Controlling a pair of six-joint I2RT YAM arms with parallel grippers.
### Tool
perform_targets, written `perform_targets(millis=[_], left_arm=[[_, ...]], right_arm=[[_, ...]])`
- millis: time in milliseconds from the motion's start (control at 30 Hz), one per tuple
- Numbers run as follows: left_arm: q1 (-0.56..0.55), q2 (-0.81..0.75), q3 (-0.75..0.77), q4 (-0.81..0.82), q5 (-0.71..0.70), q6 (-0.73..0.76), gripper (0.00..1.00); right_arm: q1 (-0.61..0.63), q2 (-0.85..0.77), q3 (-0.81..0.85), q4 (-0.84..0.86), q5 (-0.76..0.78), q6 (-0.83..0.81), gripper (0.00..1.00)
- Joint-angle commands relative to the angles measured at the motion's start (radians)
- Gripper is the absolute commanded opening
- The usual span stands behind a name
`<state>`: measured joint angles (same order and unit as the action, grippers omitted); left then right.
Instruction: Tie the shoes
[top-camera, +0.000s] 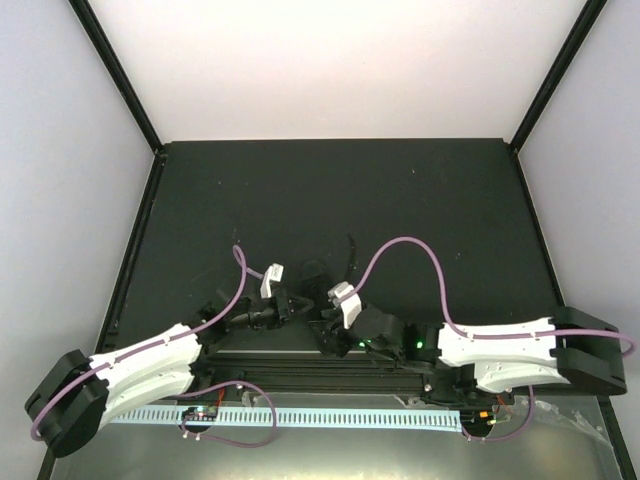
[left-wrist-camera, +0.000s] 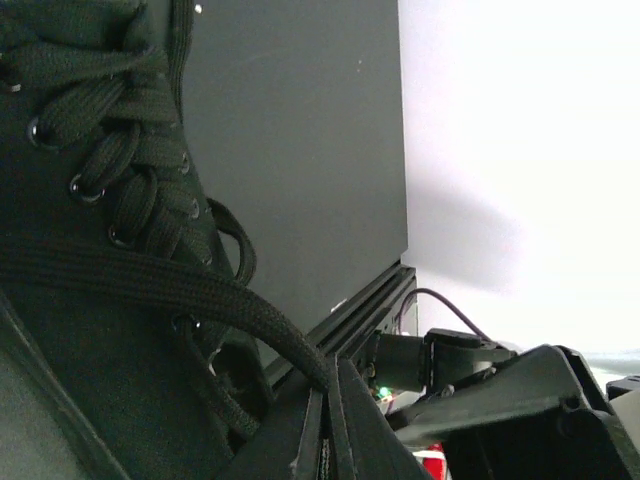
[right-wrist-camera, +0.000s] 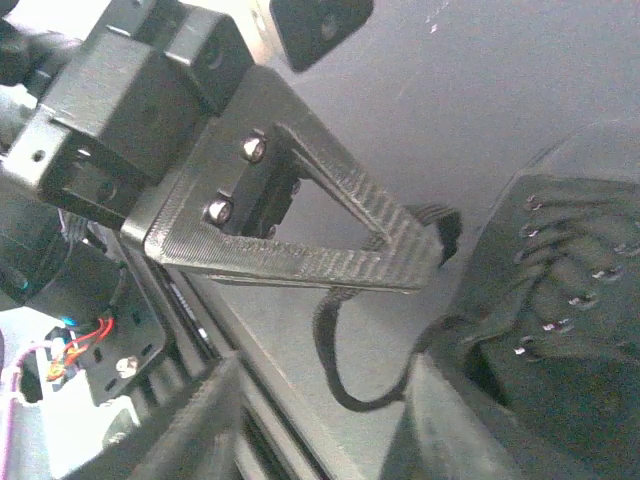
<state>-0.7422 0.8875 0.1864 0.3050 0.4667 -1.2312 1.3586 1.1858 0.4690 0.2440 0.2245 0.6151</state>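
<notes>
The black shoe (left-wrist-camera: 70, 340) lay on the dark table (top-camera: 400, 190), close to its near edge and between the two arms' tips. Its crossed lacing and metal eyelets filled the left side of the left wrist view. From the shoe one flat lace (left-wrist-camera: 150, 280) ran taut to the left gripper (left-wrist-camera: 325, 378), whose fingers were pressed together on it just beside the shoe. In the right wrist view a slack lace (right-wrist-camera: 335, 365) curled over the table next to the shoe's eyelets. The right gripper (right-wrist-camera: 320, 405) sat on the shoe's other side, its fingers spread apart and holding nothing. A purple cable (top-camera: 405, 245) arched over each arm.
</notes>
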Motion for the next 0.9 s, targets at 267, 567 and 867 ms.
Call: perform_targets(millis=[267, 567, 867], left_arm=[[-0.005, -0.166, -0.006, -0.056, -0.132, 0.248, 0.01], [-0.005, -0.209, 0.019, -0.078, -0.080, 0.430, 0.01], [-0.001, -0.144, 0.059, -0.085, -0.034, 0.498, 0.01]], right_arm=[[-0.253, -0.222, 0.028, -0.383, 0.142, 0.100, 0.80], [-0.570, 0.123, 0.248, -0.515, 0.020, 0.014, 0.70], [-0.570, 0.432, 0.458, -0.565, 0.016, -0.036, 0.55]])
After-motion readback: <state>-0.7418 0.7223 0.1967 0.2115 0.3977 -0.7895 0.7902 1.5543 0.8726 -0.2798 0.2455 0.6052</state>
